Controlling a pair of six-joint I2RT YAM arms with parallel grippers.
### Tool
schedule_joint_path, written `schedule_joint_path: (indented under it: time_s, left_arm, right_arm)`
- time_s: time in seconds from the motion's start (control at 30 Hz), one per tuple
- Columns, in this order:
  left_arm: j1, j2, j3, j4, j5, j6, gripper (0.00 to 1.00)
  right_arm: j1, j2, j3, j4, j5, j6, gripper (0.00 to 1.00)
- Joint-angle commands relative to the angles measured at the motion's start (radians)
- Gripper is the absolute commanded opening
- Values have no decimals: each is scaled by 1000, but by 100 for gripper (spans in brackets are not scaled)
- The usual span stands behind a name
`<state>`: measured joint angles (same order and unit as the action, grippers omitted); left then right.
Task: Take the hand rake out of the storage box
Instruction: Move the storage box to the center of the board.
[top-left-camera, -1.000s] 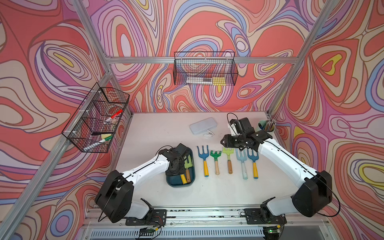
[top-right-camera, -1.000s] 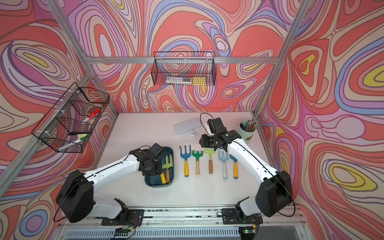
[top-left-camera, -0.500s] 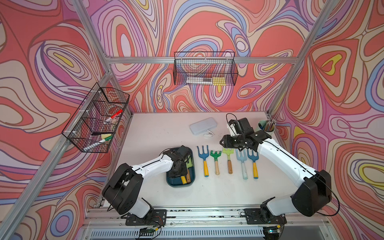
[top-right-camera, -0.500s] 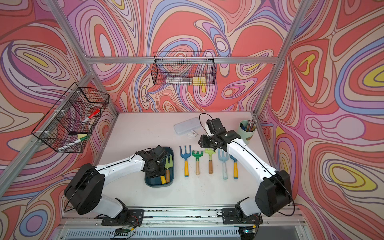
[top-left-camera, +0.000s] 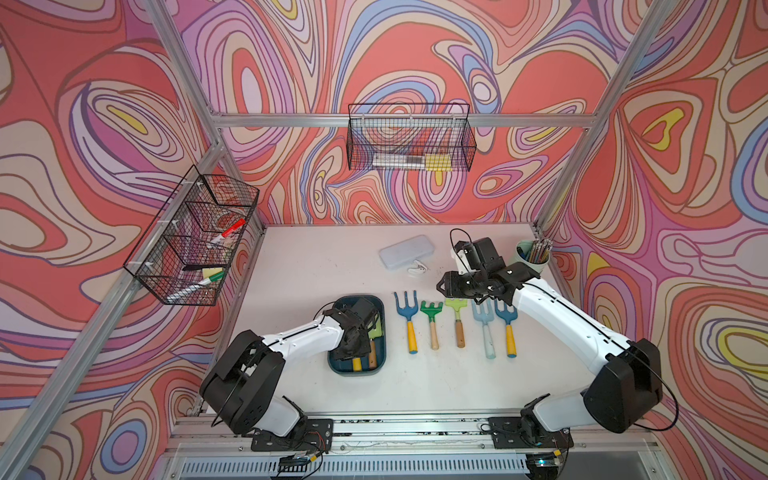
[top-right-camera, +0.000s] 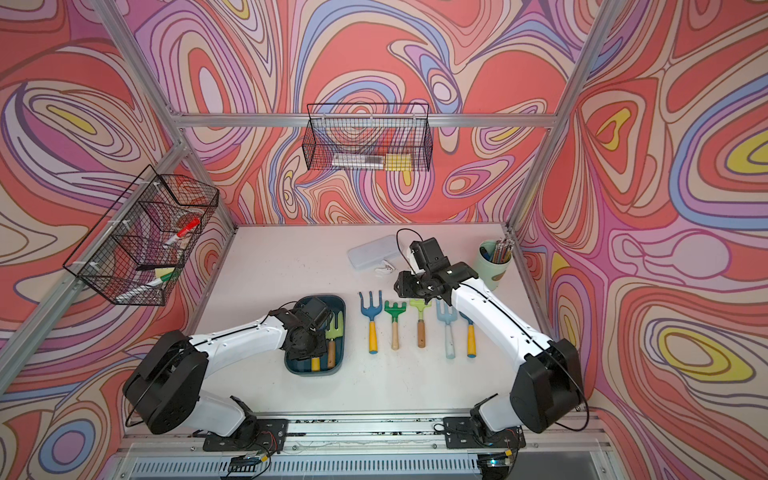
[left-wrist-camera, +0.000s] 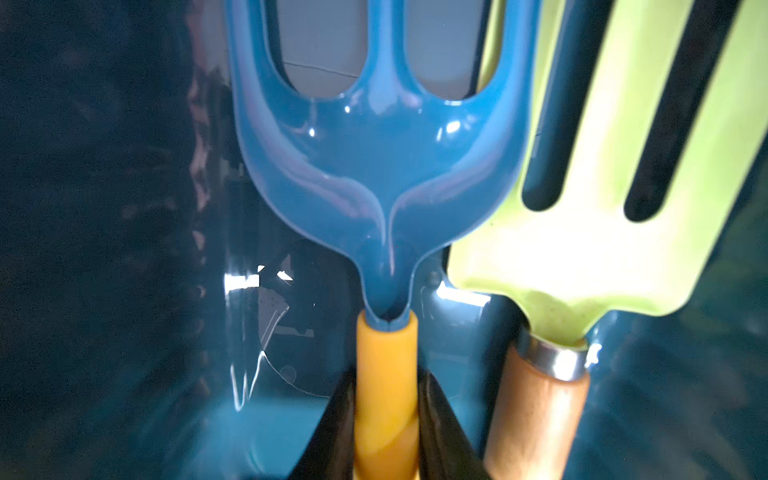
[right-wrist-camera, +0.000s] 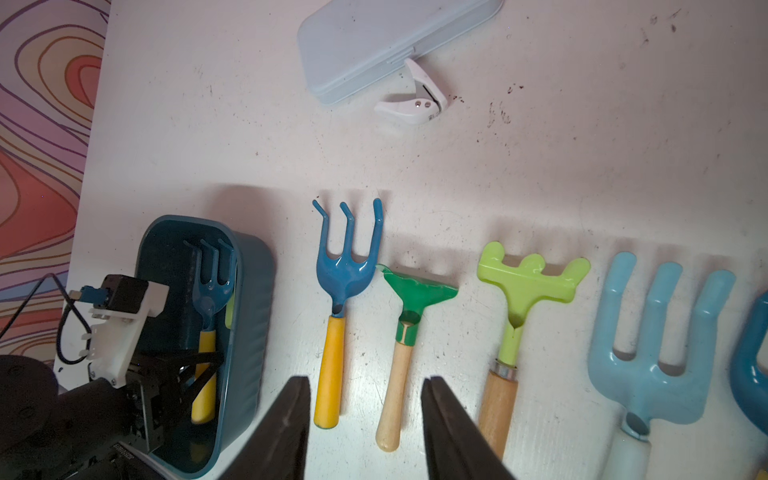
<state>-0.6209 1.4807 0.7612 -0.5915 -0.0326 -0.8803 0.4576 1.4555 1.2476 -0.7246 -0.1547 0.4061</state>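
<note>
Left gripper pinches the rake's handle inside the box.
A lift may drag the lime tool lying just beside it; right gripper hangs open, empty.

We are counting seven garden tools: five lying in a row right of the single storage box and two inside it. We are also seeing two wire baskets, one grey case, one pencil cup.
</note>
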Motion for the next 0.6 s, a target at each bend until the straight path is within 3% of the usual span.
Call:
schedule_joint_path:
  time_s: [0.0, 0.33, 0.47, 0.57]
  left_arm:
    - [47, -19, -46, -64, -33, 10, 16]
    - [257, -114, -61, -123, -46, 86, 15]
    - [379, -71, -15, -130, -32, 122, 15]
    - [414, -20, 50, -151, -72, 137, 15]
  right_arm:
    - [13, 15, -10, 11, -1, 4, 45]
    - [42, 44, -5, 31, -6, 14, 45]
    - [60, 69, 10, 45, -14, 19, 45]
    - [82, 94, 31, 48, -16, 21, 45]
